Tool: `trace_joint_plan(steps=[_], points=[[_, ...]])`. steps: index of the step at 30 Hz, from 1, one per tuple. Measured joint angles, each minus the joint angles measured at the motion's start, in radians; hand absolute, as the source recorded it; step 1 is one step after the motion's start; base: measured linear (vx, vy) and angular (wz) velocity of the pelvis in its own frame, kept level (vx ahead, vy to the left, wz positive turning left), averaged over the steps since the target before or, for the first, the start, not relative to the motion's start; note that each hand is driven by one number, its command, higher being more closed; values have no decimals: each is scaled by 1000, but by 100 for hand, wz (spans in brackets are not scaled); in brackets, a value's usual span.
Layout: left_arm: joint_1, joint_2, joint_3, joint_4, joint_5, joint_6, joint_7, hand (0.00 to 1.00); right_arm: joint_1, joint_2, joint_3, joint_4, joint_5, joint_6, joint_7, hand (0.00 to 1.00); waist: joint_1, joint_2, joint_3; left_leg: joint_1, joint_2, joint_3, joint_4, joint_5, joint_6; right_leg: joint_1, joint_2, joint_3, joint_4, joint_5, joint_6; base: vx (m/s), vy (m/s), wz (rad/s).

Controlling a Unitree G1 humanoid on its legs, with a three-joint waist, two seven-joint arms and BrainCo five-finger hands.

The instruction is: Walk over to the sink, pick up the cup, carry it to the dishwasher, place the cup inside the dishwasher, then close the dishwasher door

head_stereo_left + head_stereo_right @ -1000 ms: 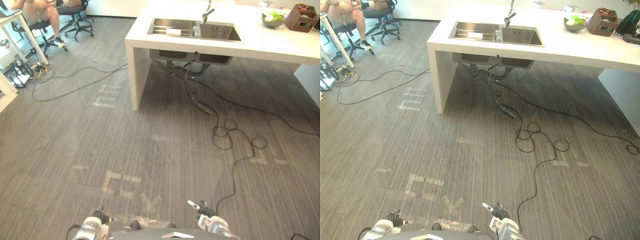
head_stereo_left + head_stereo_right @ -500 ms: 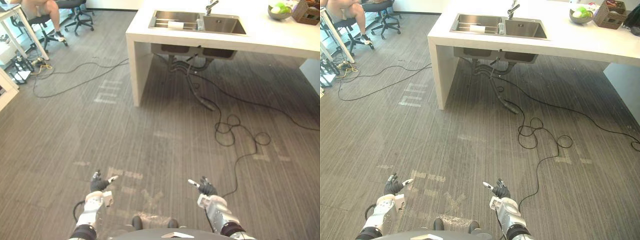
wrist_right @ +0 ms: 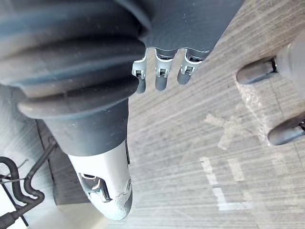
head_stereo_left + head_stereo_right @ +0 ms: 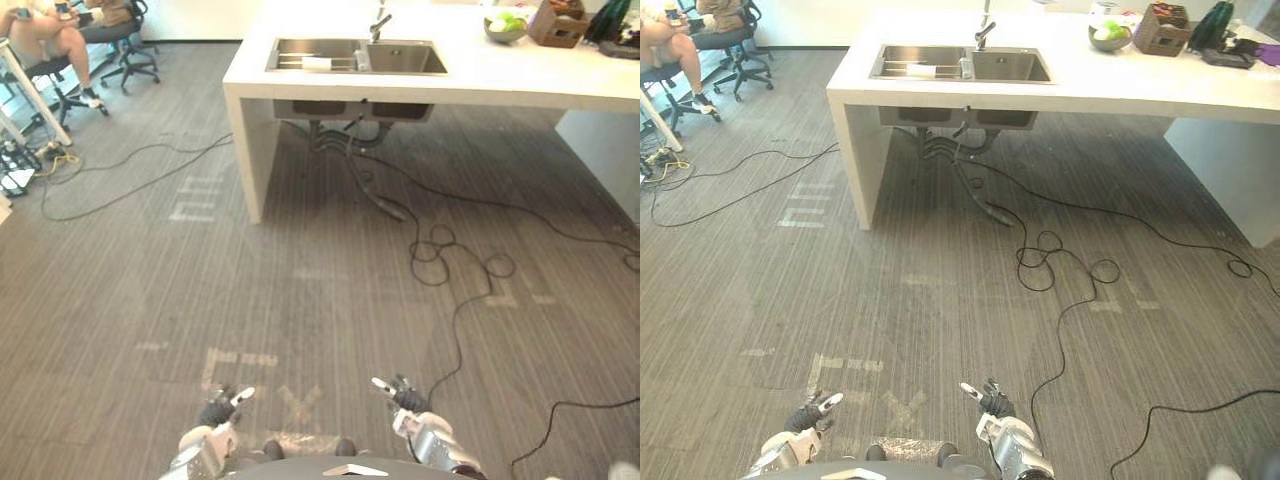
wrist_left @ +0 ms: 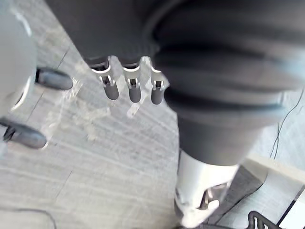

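R eye view takes in more of the counter (image 4: 1110, 95) at upper right, past bowl (image 4: 1108, 38) w/ green fruit & basket (image 4: 1162, 28). Sink (image 4: 350, 55) top centre; cup (image 4: 363, 60) seems to stand at its divider, too small to be sure. Left hand (image 4: 216, 410) & right hand (image 4: 407, 400) low in frame, fingers straight, spread, empty. Open floor (image 4: 300, 270) between, cables (image 4: 450, 250) centre right.

a brushed-metal sink (image 4: 345, 57) set in a smooth, matt white counter (image 4: 520, 78), above a streaked, matt grey floor (image 4: 150, 270).
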Motion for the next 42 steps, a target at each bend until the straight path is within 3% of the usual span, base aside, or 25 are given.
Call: trace_joint_plan(steps=[3,7,9,10,12,14,16,18,19,20,21,22,23,24,25,26,29,32,33,35,37,38,39,41,42], points=[[-33,4,-6,-1,-27,3,-1,0,19,4,0,12,0,9,3,0,-8,-34,24,17,-30,-4,30,-31,27,-63,-57,-11,210,-96,62,0,54,6],[-105,14,4,-1,-77,-2,62,0,1,2,-22,14,2,6,6,0,-18,-42,103,12,-35,-31,132,-90,60,-268,-134,-41,664,-21,40,-22,35,12],[-124,20,1,-1,-89,-2,77,0,8,3,-32,16,6,7,4,0,-38,-37,131,12,-17,-72,175,-112,61,-299,-121,-38,633,-50,44,129,-9,55],[-130,27,0,-1,-84,-4,75,0,20,9,-42,13,22,5,1,0,-48,-41,136,11,-3,-101,187,-124,54,-300,-93,-28,457,-31,46,139,-43,45],[-144,35,-8,-1,-61,-9,65,0,43,29,-77,12,25,1,1,0,-53,-65,144,11,-4,-133,201,-141,36,-276,-74,-4,80,93,65,180,-95,54],[-139,40,-17,-2,-57,-26,65,0,58,44,-105,12,25,-3,3,0,-53,-91,155,32,-20,-141,203,-159,22,-271,-95,-3,-54,125,82,196,-155,30],[-111,36,-19,-6,-59,-46,68,0,82,39,-109,12,19,-4,14,0,-57,-96,160,75,-21,-146,216,-201,-2,-273,-117,-16,3,120,74,293,-242,20],[-72,40,-24,-81,-58,-66,82,0,110,47,-118,9,23,-4,32,0,-50,-119,132,123,-20,-183,224,-261,-26,-271,-129,-60,107,89,21,444,-315,19],[-72,37,-25,-85,-58,-72,82,0,110,43,-120,8,24,-5,34,0,-51,-111,130,124,-12,-191,225,-270,-25,-277,-123,-71,123,89,21,415,-296,7],[-63,32,-33,-94,-57,-86,82,0,111,29,-122,8,42,-12,39,0,-49,-58,107,127,34,-208,204,-292,-17,-296,-102,-136,161,38,56,489,-212,14],[-24,1,-29,-123,-57,-106,83,0,112,-1,-135,-4,62,-13,38,0,-75,0,60,128,89,-222,220,-310,-14,-346,-103,-136,337,-22,-27,489,-212,18],[-19,2,-28,-133,-57,-110,83,0,118,5,-139,-10,62,-13,38,0,-75,-12,54,115,79,-224,280,-306,-27,-328,-115,-118,322,-37,-17,553,-184,-4],[-19,-20,-12,-141,-57,-126,84,0,122,-5,-138,-10,75,-8,38,0,-44,8,51,31,102,-220,598,-330,-148,-313,-97,-146,335,-23,-68,437,-191,-23],[-8,-35,-19,-145,-57,-133,77,0,111,-5,-136,-8,80,1,40,0,-39,36,34,-60,163,-228,786,-223,-248,-263,-47,-157,294,-41,-79,570,-245,-35],[1,-39,-24,-156,-57,-138,75,0,110,-1,-134,-6,80,6,41,0,-35,39,37,-90,185,-223,860,-135,-249,-225,-23,-157,262,-45,-86,719,-289,-15],[15,-45,-37,-178,-56,-153,71,0,108,2,-126,-6,74,7,47,0,-33,41,48,-155,222,-213,1019,-24,-212,-139,19,-155,184,-48,-95,614,-211,-6],[19,-34,-28,-315,-54,-169,87,0,68,-11,-126,25,81,27,45,0,-4,35,81,-350,189,-189,1237,-146,-136,42,62,-142,61,-67,-124,571,-180,-12],[17,-17,-31,-463,42,-198,140,0,20,-30,-109,51,89,58,46,0,46,21,92,-446,103,-155,858,-193,-105,119,58,-91,11,-75,-113,460,-90,-64],[13,-16,-36,-526,117,-204,171,0,14,-39,-97,48,88,72,45,0,51,18,96,-447,71,-149,527,-146,-105,159,52,-65,-3,-94,-104,379,-6,-49],[0,-20,-51,-563,162,-204,177,0,19,-42,-100,45,89,77,44,0,50,19,97,-444,54,-137,301,-82,-131,203,44,-47,-5,-133,-84,475,74,-36],[-47,-19,-64,-570,179,-203,190,0,39,-40,-148,50,101,93,42,0,48,31,103,-444,58,-104,247,-62,-106,284,55,-31,-19,-180,-45,500,171,-22],[-84,-18,-68,-571,178,-212,197,0,62,-47,-150,50,116,96,41,0,46,50,92,-437,60,-80,242,-41,-62,333,69,-23,-15,-225,-31,563,261,-14],[-124,-7,-68,-584,177,-225,200,0,82,-46,-154,59,130,100,35,0,51,62,79,-430,56,-86,244,91,13,364,73,-7,3,-284,-28,575,265,-11],[-178,15,-65,-628,177,-238,219,0,80,-31,-166,94,161,109,38,0,48,7,71,-453,14,-55,286,132,18,351,24,-5,46,-313,-31,590,253,12],[-213,7,-65,-668,178,-235,231,0,70,-33,-201,132,177,122,34,0,51,5,69,-460,-11,-55,287,134,39,315,-6,0,116,-300,-51,614,284,34]])
